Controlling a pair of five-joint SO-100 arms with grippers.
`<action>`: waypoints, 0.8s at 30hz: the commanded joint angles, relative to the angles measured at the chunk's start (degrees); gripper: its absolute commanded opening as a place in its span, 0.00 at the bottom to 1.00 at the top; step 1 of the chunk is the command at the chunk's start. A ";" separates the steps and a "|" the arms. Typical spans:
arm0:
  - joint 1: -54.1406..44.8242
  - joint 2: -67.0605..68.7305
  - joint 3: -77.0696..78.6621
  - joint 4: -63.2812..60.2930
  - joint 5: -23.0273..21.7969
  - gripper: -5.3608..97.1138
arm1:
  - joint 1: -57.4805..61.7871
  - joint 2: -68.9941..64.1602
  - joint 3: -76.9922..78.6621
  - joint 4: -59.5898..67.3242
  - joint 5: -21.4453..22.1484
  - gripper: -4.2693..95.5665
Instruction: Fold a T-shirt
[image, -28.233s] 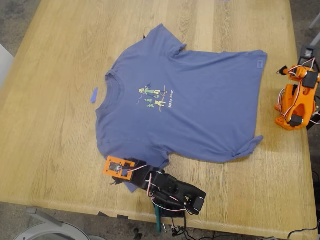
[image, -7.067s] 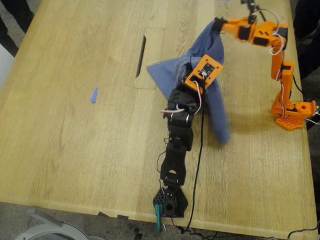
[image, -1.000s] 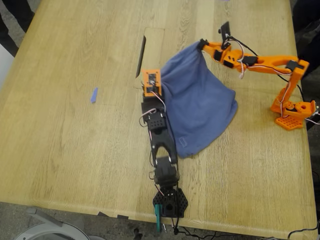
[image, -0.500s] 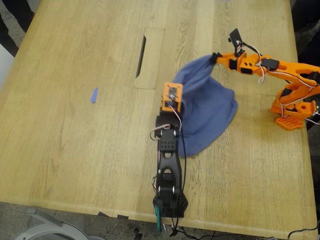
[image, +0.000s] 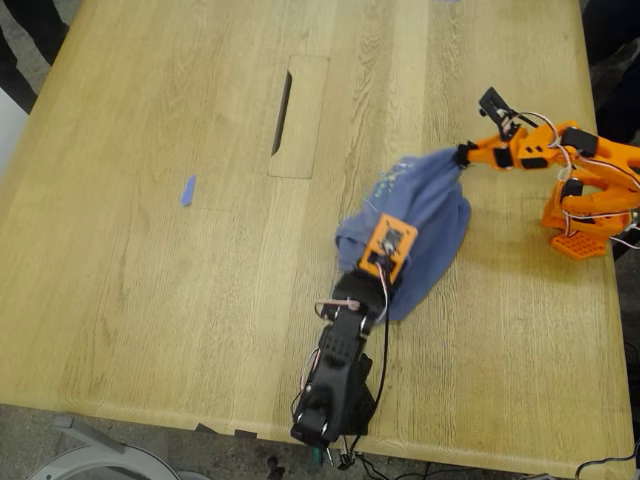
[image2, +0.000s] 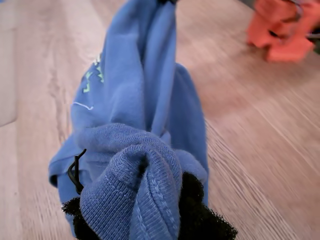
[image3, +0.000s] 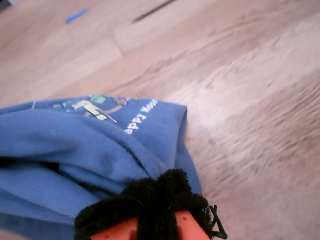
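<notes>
1. Currently the T-shirt (image: 425, 220) is bunched into a narrow bundle on the table (image: 150, 300), stretched between both grippers, toward the exterior view's right.
2. My first gripper (image: 388, 252) is on the black arm that reaches up from the table's near edge in the exterior view. Its jaws are clamped on a ribbed, stitched edge of the T-shirt (image2: 135, 195), with black padded fingertips (image2: 200, 220) pressed against the cloth.
3. My second gripper (image: 462, 153) is on the orange arm at the exterior view's right. Its black-padded jaws are closed on a gathered fold of the T-shirt (image3: 100, 150); no gap between them shows.
4. White lettering and part of the green-and-yellow print (image3: 100, 107) face up on the fold near my second gripper.
5. A slot (image: 284, 100) in the table lies beyond the T-shirt, toward the exterior view's top.
6. A blue tape scrap (image: 187, 190) lies well apart from the T-shirt, toward the exterior view's left.
7. The orange arm's base (image: 580, 235) stands near the table's edge at the exterior view's right.
</notes>
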 joint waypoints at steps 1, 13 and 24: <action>5.89 11.34 -0.18 9.23 -1.93 0.05 | -1.05 4.04 0.35 5.36 0.70 0.04; 20.74 14.41 12.04 9.40 -12.48 0.05 | -10.28 12.30 13.54 12.83 3.08 0.04; 33.13 16.08 20.04 9.58 -14.85 0.05 | -16.26 21.53 18.02 26.72 4.22 0.04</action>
